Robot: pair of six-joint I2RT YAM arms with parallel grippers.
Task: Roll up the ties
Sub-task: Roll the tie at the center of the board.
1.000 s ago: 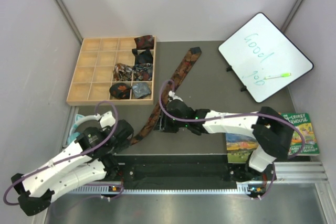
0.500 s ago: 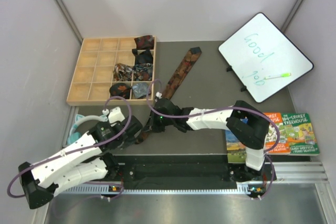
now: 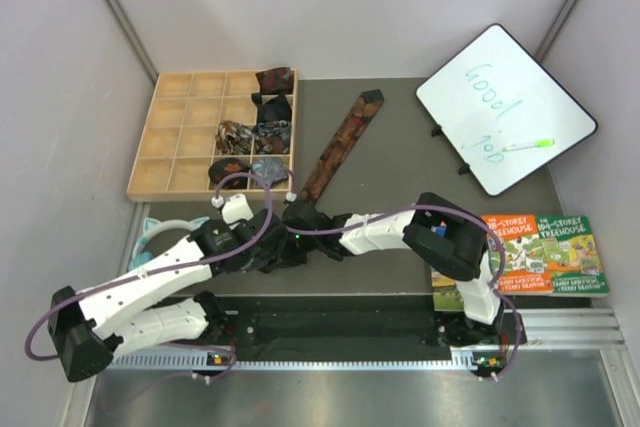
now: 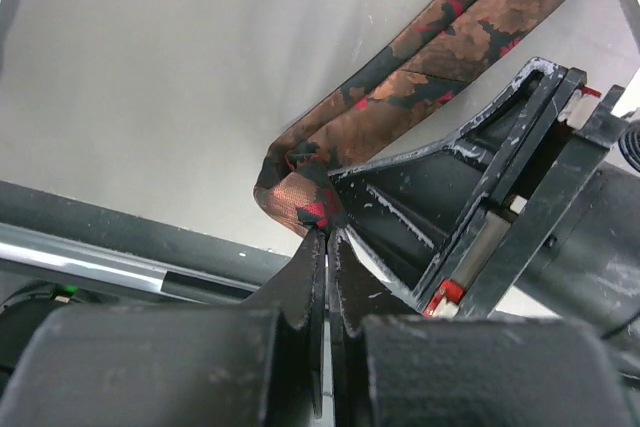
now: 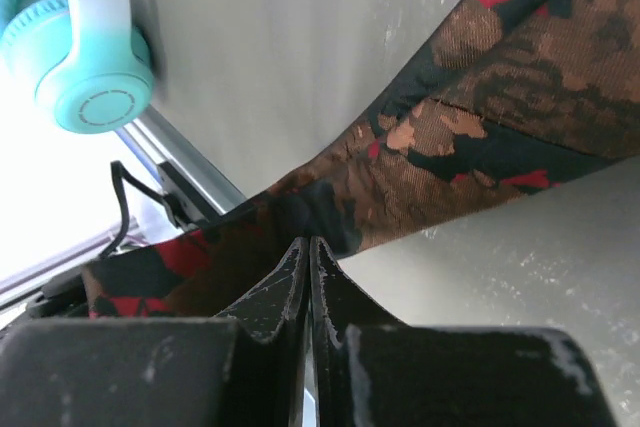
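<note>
Observation, both arms. My left hand [image 4: 326,239] is closed, its fingertips pinched on the folded near end of the long tie [image 3: 340,142]. My right hand [image 5: 305,245] is also closed, its tips pressed together on the same fabric right at that fold. The left wrist view shows the two hands touching or all but touching there.

Location of the long tie: it lies flat on the counter [image 3: 400,197]. It runs from its pointed end at about 12 o'clock of the counter down toward 7 o'clock, where both hands meet it near the front edge. The strip is dark brown-black with rust-orange print and small red flecks. At the held end the cloth is doubled over on itself. I cannot tell how many turns it makes.

Other ties: several rolled ties [image 3: 272,134] sit in the right-hand compartments of the wooden tray [image 3: 160,137] at 10 o'clock. The tray's remaining compartments hold nothing.

Surroundings:
- A whiteboard [image 3: 505,107] stands tilted at 2 o'clock, with a green marker [image 3: 530,145] lying on it.
- The books [image 3: 545,252] rest at 4 o'clock, partly under my right arm.
- The teal headphones [image 5: 90,67] lie at 8 o'clock, just beside the counter's left edge and apart from the tie.
</note>
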